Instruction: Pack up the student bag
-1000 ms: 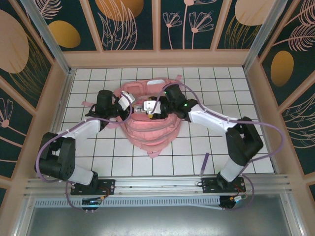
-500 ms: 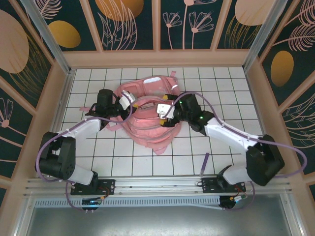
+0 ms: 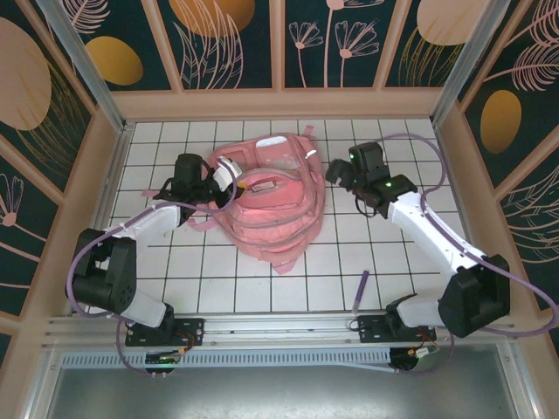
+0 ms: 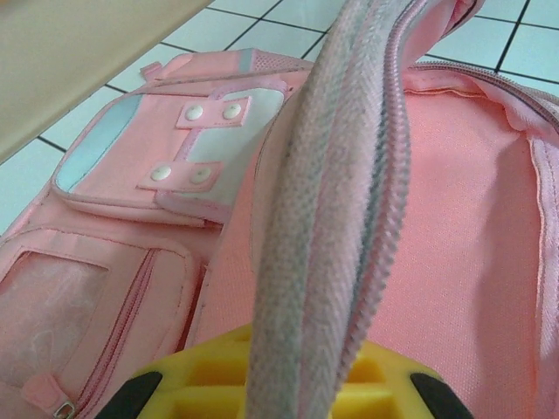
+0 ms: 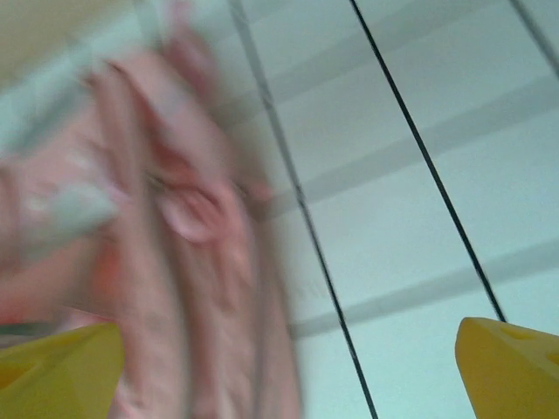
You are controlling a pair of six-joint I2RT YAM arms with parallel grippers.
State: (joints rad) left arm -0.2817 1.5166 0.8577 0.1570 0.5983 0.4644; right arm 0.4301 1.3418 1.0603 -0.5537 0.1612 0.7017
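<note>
Closest in, my left claw (image 4: 288, 394) is pinched tight on the zip rim (image 4: 336, 218) of the student bag (image 3: 271, 205). The grey-pink tape runs straight up from between my yellow fingers (image 4: 218, 384). The front pocket (image 4: 131, 175) lies further off at 10 o'clock in the left wrist view.

I judge this grip to be the whole of the left arm's job. It should hold the rim lifted so the mouth gapes, and not tug, or the soft bag will slide on the tiles.

My right claw (image 3: 336, 172) stands wide open and holds nothing. It hovers over bare tile just off the bag's 3 o'clock side. Its wrist view is blurred, with pink fabric at 9 o'clock and tile lines elsewhere. That arm is free to fetch, I reckon. When it returns it should come in high over the rim and drop into the opening, not push the side wall shut.

Round about, a slim purple thing (image 3: 362, 292) lies near my right base, at 5 o'clock from the bag. I cannot tell whether it is a pen or a cable end. The bag sits mid-table (image 3: 175, 262), and a pink strap (image 3: 281, 267) trails from it at 9 o'clock. My own purple cables could snag a reach, I judge. Beyond it all stands the patterned back wall (image 3: 279, 44).
</note>
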